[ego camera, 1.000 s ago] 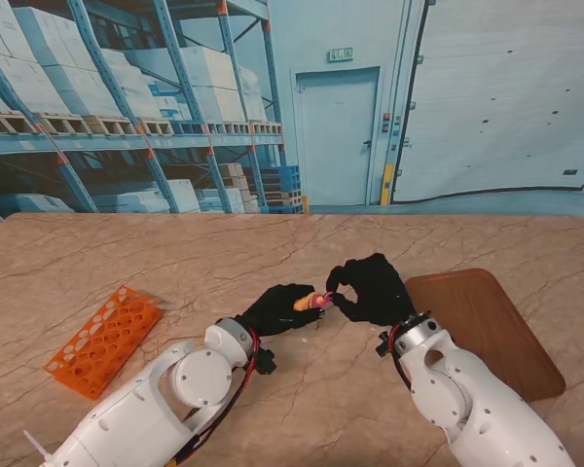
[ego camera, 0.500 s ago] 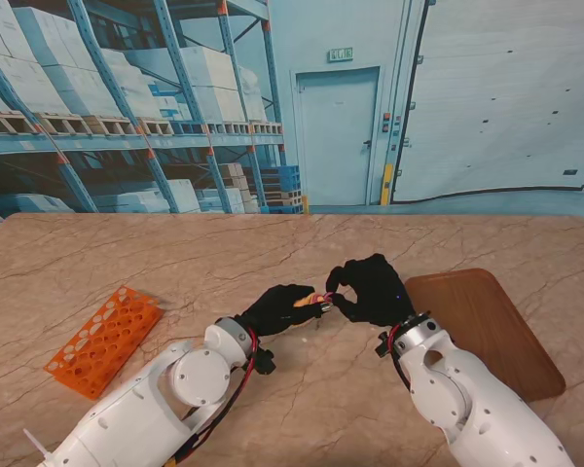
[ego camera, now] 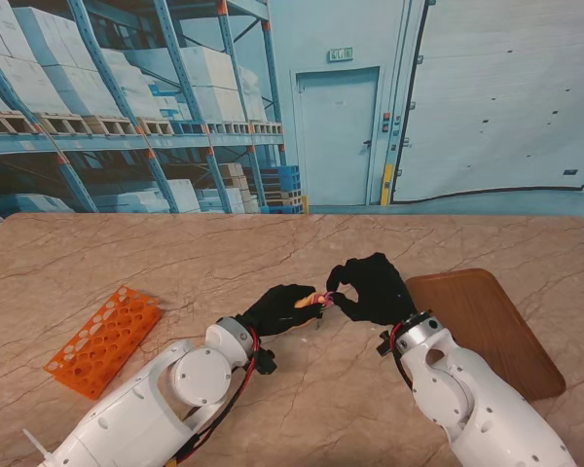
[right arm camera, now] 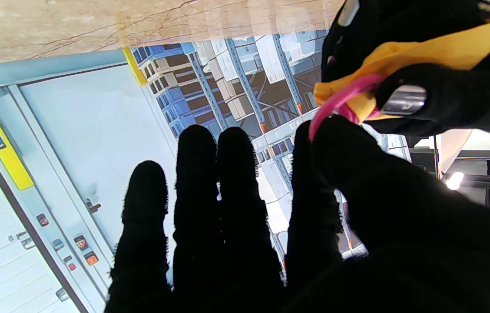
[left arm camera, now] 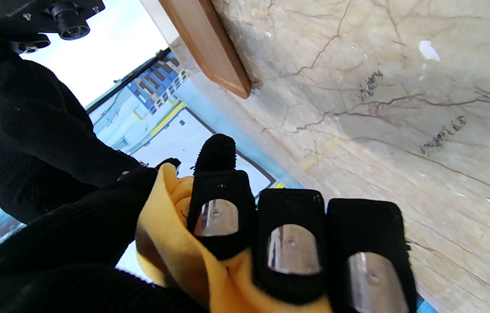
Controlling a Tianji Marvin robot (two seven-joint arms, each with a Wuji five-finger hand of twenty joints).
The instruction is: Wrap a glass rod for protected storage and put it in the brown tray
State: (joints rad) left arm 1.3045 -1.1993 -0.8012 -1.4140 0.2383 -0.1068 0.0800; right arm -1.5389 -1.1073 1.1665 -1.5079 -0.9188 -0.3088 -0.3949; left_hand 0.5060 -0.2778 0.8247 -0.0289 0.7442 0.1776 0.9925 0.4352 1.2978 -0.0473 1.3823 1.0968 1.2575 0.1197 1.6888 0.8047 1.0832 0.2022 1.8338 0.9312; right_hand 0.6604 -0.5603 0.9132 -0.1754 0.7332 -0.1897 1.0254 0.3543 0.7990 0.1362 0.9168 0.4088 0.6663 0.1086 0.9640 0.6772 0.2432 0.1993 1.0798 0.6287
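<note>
Stand view: black-gloved left hand (ego camera: 280,308) clenches soft yellow cloth bundle (ego camera: 303,301) mid-table, w/ brown wooden tray (ego camera: 487,326) to the right. L wrist: rod hidden inside; prob. light, brittle. R wrist: right hand (right arm camera: 336,226) pinches stretchy pink rubber band (right arm camera: 336,102); grip directly on band.

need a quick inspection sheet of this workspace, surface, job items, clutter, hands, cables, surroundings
surface: beige veined marble table, small dark scuffs
job's things: yellow cloth bundle with pink elastic band; glass rod not visible; brown wooden tray on the right, nothing in it
clutter: orange perforated rack on the left
grippers: left hand grips the bundle; right hand pinches the band
cables: red and black wires along left forearm
surroundings: printed warehouse backdrop
</note>
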